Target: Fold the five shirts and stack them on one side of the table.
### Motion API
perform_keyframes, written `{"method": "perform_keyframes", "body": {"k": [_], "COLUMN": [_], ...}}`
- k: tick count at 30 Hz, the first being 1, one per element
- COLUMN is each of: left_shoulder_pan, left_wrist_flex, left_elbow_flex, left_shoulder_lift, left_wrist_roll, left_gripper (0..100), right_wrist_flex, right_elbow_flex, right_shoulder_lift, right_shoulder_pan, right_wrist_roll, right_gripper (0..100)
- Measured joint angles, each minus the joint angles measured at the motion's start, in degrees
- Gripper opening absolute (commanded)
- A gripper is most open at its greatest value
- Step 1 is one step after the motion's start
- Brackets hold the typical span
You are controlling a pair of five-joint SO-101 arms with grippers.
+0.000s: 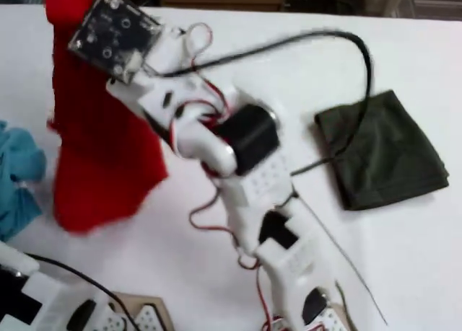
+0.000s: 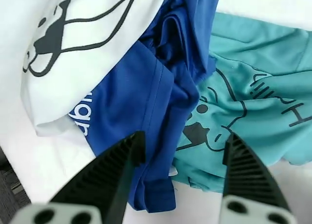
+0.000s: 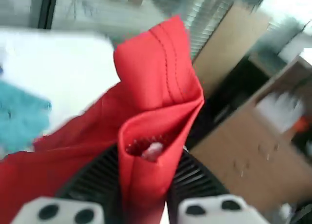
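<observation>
Red shirt (image 1: 101, 151): was soft matt cloth with a stitched hem.
Blue shirt (image 2: 146, 102): was smooth cloth with a faint sheen.
Teal shirt (image 2: 263, 72): was matt cloth with a dark print.
White shirt (image 2: 87, 53): was matt printed cloth.
Green shirt (image 1: 386, 151): was dull, matt cloth.
Table (image 1: 404, 273): looked smooth, white and matt.
Right arm (image 1: 253, 183): had smooth white plastic shells.
Left gripper (image 2: 183, 146): was matt black ribbed plastic.

Shirts, 5 counted: 1 red shirt (image 1: 101, 158), 1 dark green shirt (image 1: 382, 151), 1 teal shirt (image 2: 253, 102), 1 blue shirt (image 2: 146, 112), 1 white shirt (image 2: 87, 48). Hands, 2: left hand (image 2: 184, 145), right hand (image 3: 146, 159). Surface (image 1: 411, 266): 1.
</observation>
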Motion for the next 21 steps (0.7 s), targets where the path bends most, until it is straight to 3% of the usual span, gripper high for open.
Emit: {"method": "perform_keyframes", "body": {"k": [12,14,19,21], "left_shoulder_pan": [0.3,0.4,0.5,0.5], "left_wrist_flex": [2.4,2.4,2.4,2.4], "left_elbow_flex": [0.0,0.0,0.0,0.0], "left_shoulder_lift": [0.0,0.0,0.0,0.0], "left_wrist_roll": [0.0,0.0,0.0,0.0], "left_gripper": [28,28,28,28], "right_wrist_flex": [9.1,10.1,11.7,11.7], "right_elbow_flex": [11.3,11.3,11.7,11.1], "right_shoulder_lift": [24.6,28.7,33.0,32.9], "right_shoulder_pan": [4.7,4.9,4.0,4.1], "right_wrist_roll": [0.0,0.0,0.0,0.6], "right_gripper": [3.6,10.1,39.0,42.4]}}
